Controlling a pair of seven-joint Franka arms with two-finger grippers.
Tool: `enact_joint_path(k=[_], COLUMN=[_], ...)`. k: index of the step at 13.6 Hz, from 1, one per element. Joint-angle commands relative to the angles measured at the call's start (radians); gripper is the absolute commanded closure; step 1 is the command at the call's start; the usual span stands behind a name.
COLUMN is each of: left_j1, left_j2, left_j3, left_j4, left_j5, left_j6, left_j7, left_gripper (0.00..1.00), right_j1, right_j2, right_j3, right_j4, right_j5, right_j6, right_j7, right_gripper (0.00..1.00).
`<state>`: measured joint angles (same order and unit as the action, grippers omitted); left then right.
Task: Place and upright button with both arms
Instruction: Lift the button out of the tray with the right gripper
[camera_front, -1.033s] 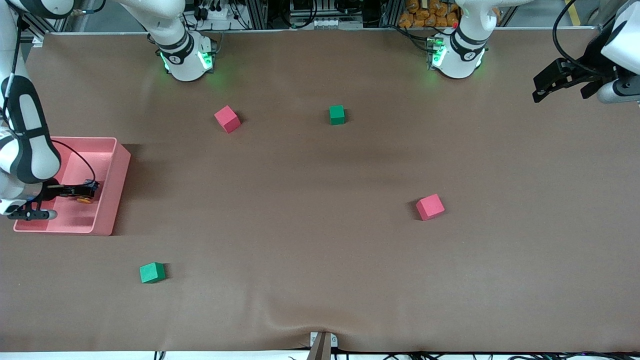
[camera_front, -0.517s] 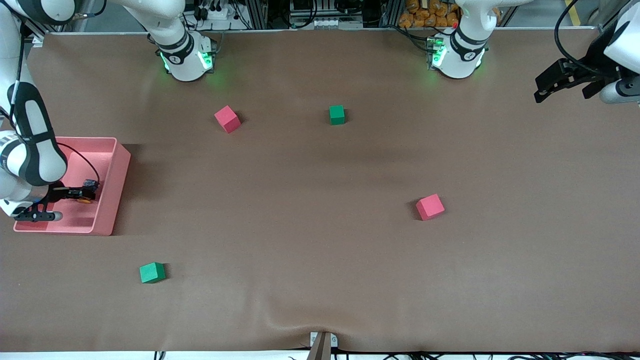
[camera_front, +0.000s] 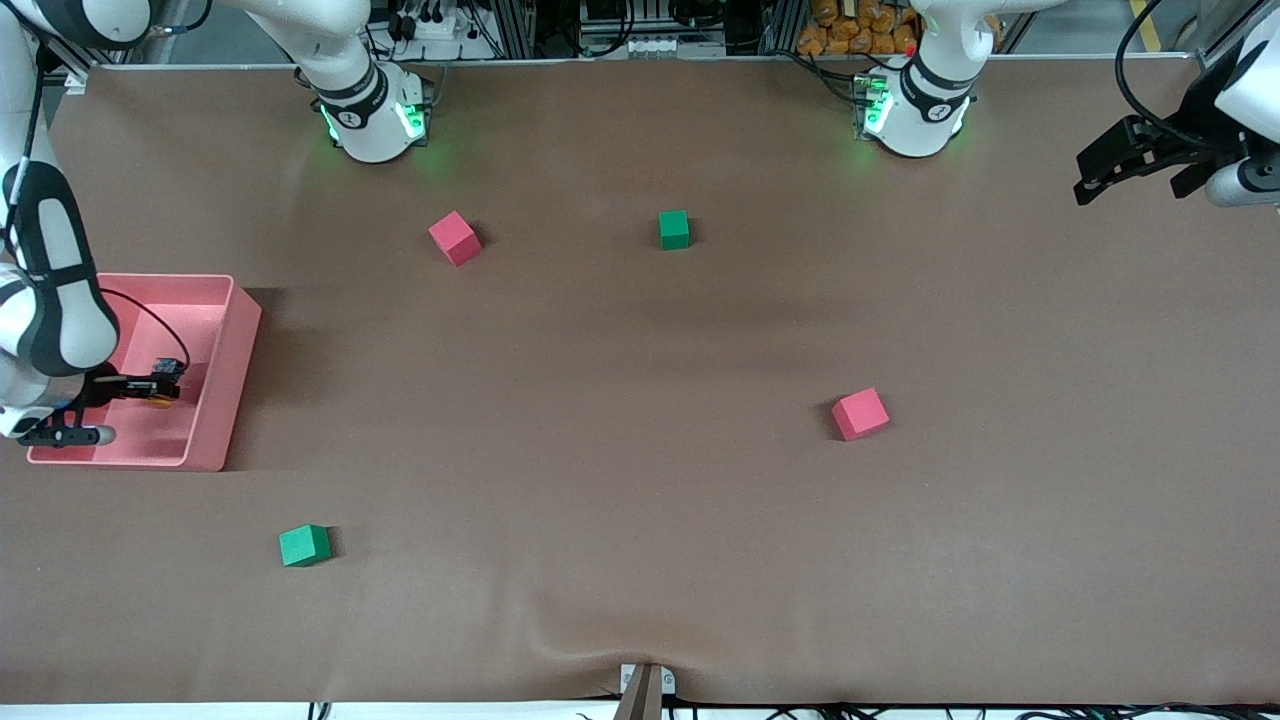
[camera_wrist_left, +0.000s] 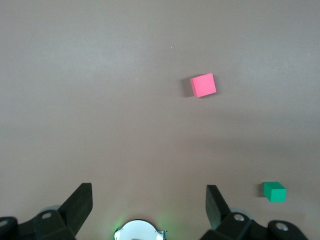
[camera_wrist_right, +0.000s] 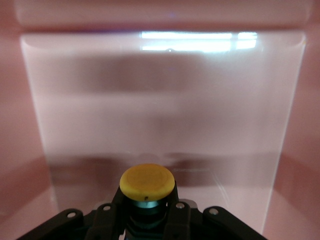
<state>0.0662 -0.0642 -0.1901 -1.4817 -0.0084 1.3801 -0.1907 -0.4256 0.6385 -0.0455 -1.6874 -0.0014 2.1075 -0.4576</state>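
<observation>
The button (camera_front: 160, 401), with an orange-yellow round cap (camera_wrist_right: 147, 181) on a dark body, is inside the pink bin (camera_front: 245, 330) at the right arm's end of the table. My right gripper (camera_front: 165, 389) reaches into the bin and is shut on the button's body just under the cap, as the right wrist view shows (camera_wrist_right: 147, 202). My left gripper (camera_front: 1095, 175) hangs open over the left arm's end of the table, nothing between its fingers (camera_wrist_left: 80, 200).
Two red cubes (camera_front: 455, 238) (camera_front: 860, 413) and two green cubes (camera_front: 674, 229) (camera_front: 304, 545) lie scattered on the brown table. The left wrist view shows a red cube (camera_wrist_left: 203, 85) and a green cube (camera_wrist_left: 274, 191). The bin's walls (camera_wrist_right: 160, 100) enclose the right gripper.
My right gripper's fingers closed on the button in the bin. The left gripper drifted slightly toward the table's end.
</observation>
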Motion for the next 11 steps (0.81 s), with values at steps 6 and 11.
enact_joint_path(k=[6,11], left_j1=[0.009,0.01], left_j2=[0.004,0.007], left_j3=[0.0,0.001], left_j4=[0.003,0.001], left_j5=[-0.012,-0.005], left_j6=[0.005,0.02], left_j7=[0.013,0.013], left_gripper=[0.0,0.0], right_j1=[0.082,0.357], right_j2=[-0.054,-0.109], right_j3=[0.006,0.012], right_j4=[0.303,0.361], right_j5=[0.001,0.05], right_j6=[-0.457,-0.627], right_j7=[0.035,0.388], right_gripper=[1.0,1.0])
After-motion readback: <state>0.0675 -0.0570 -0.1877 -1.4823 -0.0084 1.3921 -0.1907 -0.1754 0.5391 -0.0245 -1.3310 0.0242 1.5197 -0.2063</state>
